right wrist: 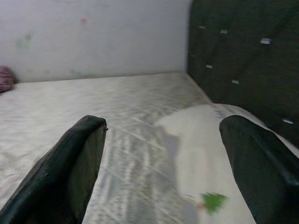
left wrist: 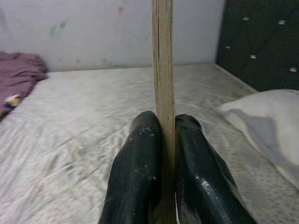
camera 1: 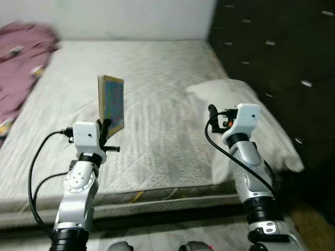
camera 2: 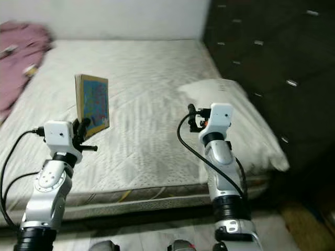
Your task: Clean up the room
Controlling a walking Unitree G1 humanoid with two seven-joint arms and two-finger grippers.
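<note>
Left tool (left wrist: 167,135) clamped on upright book (camera 1: 111,104) above bed (camera 1: 157,136); right tool (right wrist: 163,154) spread wide, empty, pillow (camera 1: 251,120) at three o'clock.

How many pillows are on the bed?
1. The white pillow lies on the mattress beside the dark headboard, ahead of the right gripper. More may lie outside the views.

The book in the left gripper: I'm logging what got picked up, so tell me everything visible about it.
The book is thin, with a colourful illustrated cover and pale yellowish page edges. It stands upright, held above the mattress, clamped at its lower edge between the left gripper's two black fingers. Nothing else touches it.
</note>
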